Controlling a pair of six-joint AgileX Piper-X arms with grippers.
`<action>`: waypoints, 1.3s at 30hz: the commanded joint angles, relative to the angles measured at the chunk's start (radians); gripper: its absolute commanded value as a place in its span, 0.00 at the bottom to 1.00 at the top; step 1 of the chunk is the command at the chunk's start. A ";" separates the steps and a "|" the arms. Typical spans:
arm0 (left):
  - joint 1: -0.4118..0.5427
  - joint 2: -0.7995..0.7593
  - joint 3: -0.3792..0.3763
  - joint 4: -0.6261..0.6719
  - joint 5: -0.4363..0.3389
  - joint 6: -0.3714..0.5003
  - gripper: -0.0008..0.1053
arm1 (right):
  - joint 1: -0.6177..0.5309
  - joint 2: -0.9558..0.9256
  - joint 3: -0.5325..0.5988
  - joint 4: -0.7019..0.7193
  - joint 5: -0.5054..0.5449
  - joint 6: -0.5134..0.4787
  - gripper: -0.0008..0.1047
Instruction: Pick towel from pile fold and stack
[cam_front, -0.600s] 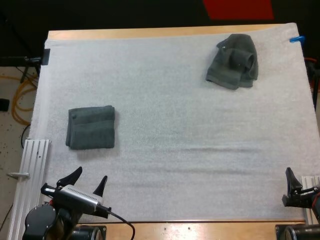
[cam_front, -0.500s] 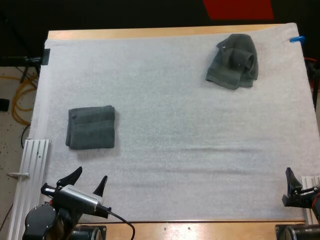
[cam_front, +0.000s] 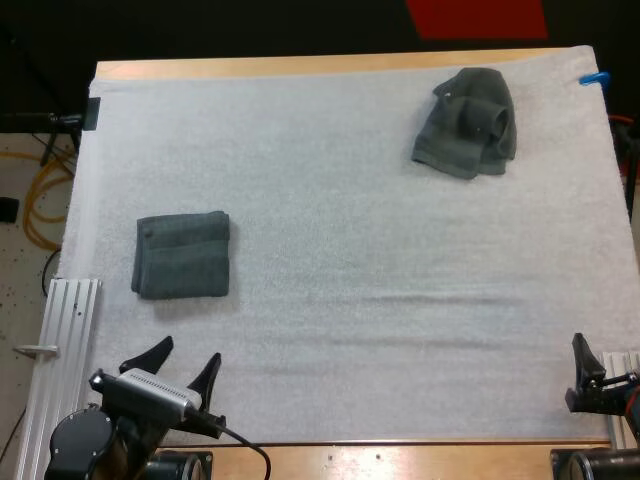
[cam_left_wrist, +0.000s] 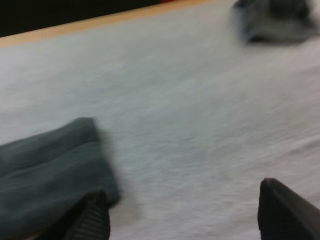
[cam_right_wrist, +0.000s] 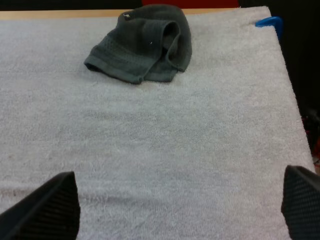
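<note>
Metal rail (cam_front: 65, 330) lies along the near-left edge of the mat (cam_front: 330, 260), just outboard of the left fingers (cam_front: 148, 353). The left fingers are raised at the near-left corner of the counter (cam_front: 300, 66), tips pointing fwd over the white mat. They're spread wide w/ mat btwn them, holding nothing.

Folded towel (cam_front: 182, 255): a neat dark grey-green square, flat on the mat. It's ahead of the left fingers, apart from the tips & not touching. In the left wrist view its near corner sits just beyond the left-hand finger of the pair, w/ none of it btwn the two.

The mat ahead of both pairs shows a few faint creases across the middle.

Crumpled towel (cam_front: 467, 122): same dark grey-green, bunched up w/ a rolled fold on top. It's on the far side of the mat nr the far counter edge, well apart from the folded towel. From the left fingers it's far ahead & well off to the right. From the right fingers (cam_front: 583, 362) it's far fwd & inboard, toward the left arm's side.

The right fingers sit at the near-right edge of the mat, tips fwd. In the right wrist view they stand wide apart w/ mat btwn them, gripping nothing; the crumpled towel lies well beyond the tips, nearer the left-hand finger's side.
</note>
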 joint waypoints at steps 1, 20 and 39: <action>0.002 -0.081 -0.012 -0.007 0.044 -0.048 0.58 | -0.003 0.013 -0.023 -0.002 -0.006 -0.011 0.76; 0.002 0.364 -0.392 -0.010 0.310 0.067 0.58 | -0.003 0.496 -0.347 0.000 -0.280 -0.011 0.76; 0.002 0.407 -0.414 -0.007 0.299 0.067 0.65 | -0.003 1.299 -0.646 -0.372 -0.153 0.125 0.76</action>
